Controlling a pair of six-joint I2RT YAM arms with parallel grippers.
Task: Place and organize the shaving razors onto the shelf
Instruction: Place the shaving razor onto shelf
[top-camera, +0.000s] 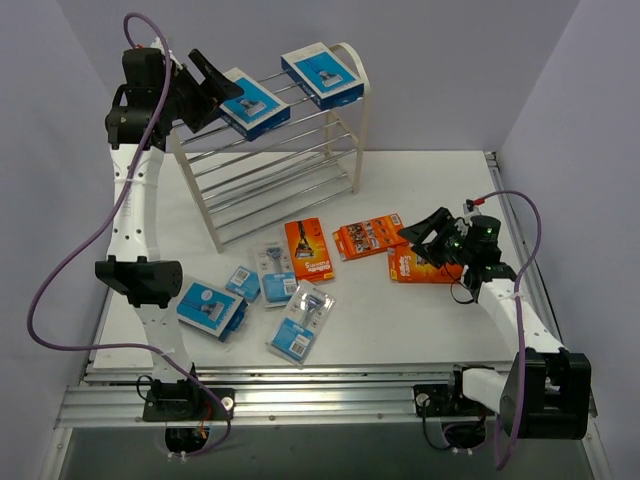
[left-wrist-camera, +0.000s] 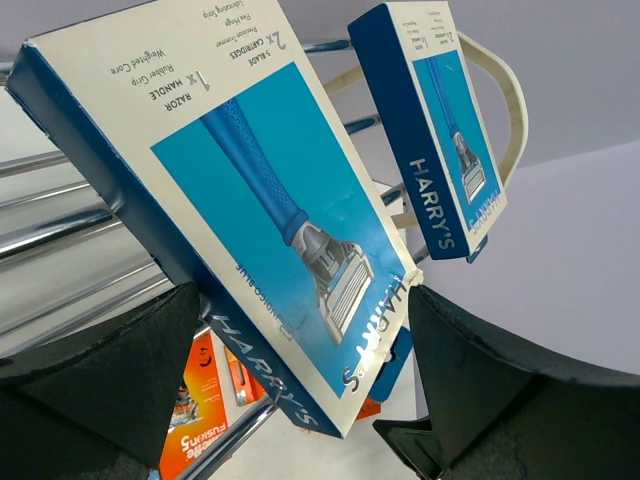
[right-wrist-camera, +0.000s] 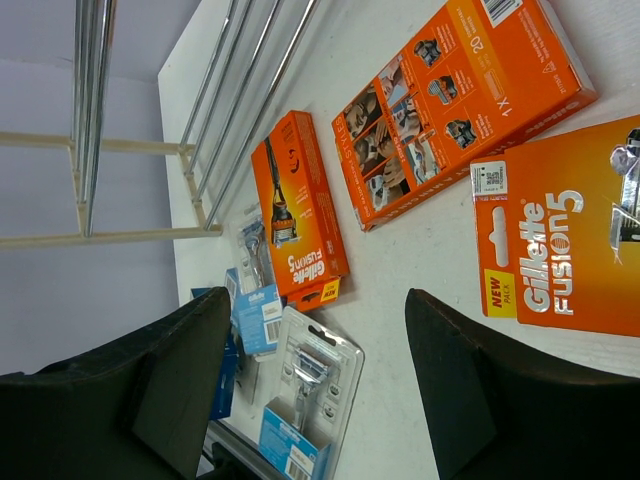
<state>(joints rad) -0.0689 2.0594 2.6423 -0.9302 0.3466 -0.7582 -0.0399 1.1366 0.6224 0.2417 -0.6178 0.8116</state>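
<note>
Top external view is showing the table (top-camera: 400, 320) carrying the shelf (top-camera: 199, 205), with two blue boxes (top-camera: 322, 75) lying on its top tier. The left hand (top-camera: 218, 95) is gaping wide around one box without clamping it. The right hand (top-camera: 420, 238) is hovering part-open and empty by the orange packs (top-camera: 368, 236).

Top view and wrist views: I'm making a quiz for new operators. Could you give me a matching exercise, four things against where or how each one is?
1. left gripper
2. right gripper
3. shelf
4. clear blister packs

A. lying on the table
B. two blue Harry's boxes on its top tier
C. jaws open, empty, beside the Gillette Fusion5 pack
D. jaws either side of the left-hand Harry's box

Pairs: 1-D, 2-C, 3-B, 4-A
</note>
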